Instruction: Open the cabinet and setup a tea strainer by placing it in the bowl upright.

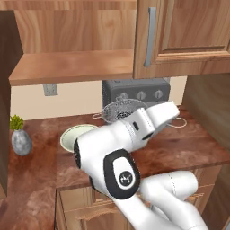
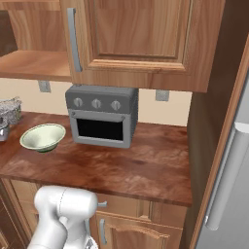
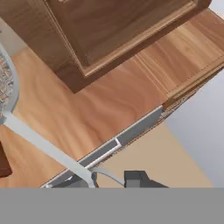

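One bowl (image 1: 75, 136) sits empty on your desk (image 1: 179, 148) left of the toaster oven (image 2: 102, 115), tea strainer (image 1: 122, 110) aloft on the near side of it, your claw (image 3: 111, 178) closed on its wire handle, cabinet (image 1: 72, 45) open.

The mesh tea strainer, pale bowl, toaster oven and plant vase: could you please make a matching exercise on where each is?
1 grey metal mesh tea strainer
2 pale greenish-white glossy bowl
3 grey boxy toaster oven
4 grey stone vase with green plant

A under the cabinet door
B counter's far left
C in the shut gripper
D empty, beside the oven

Pairs: 1-C, 2-D, 3-A, 4-B.
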Robot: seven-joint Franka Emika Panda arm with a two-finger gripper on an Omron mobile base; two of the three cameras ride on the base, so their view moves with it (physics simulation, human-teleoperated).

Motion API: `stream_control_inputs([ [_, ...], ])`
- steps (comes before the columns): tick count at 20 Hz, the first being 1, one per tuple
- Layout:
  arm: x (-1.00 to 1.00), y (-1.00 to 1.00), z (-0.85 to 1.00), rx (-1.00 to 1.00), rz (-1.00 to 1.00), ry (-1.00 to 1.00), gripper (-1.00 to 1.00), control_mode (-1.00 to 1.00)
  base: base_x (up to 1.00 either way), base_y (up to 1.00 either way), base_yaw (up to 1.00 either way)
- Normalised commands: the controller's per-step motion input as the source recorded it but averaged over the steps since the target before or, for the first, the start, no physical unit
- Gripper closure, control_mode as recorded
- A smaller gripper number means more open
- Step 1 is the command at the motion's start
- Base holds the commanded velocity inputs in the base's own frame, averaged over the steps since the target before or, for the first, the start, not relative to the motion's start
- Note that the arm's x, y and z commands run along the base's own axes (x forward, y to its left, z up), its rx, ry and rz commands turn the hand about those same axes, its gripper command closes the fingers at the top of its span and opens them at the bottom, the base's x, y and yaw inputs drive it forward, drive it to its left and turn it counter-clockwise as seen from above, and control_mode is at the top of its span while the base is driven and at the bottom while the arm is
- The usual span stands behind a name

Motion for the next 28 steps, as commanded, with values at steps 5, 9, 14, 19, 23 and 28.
stream_control_inputs([
  [5,-0.04,-0.24,-0.5,0.07,-0.26,0.0,1.0,-1.0,0.0,0.0,0.0],
  [9,0.0,-0.1,-0.64,0.01,-0.19,-0.01,1.0,-1.0,0.0,0.0,0.0],
  [14,0.0,0.0,-0.71,0.0,-0.15,-0.09,1.0,-1.0,0.0,0.0,0.0],
  [19,0.22,0.01,-0.28,0.0,-0.07,-0.1,1.0,-1.0,0.0,0.0,0.0],
  [23,0.58,0.11,-0.29,0.0,0.0,0.0,1.0,-1.0,0.0,0.0,0.0],
  [28,0.28,0.25,-0.32,0.0,-0.02,-0.06,1.0,-1.0,0.0,0.0,0.0],
])
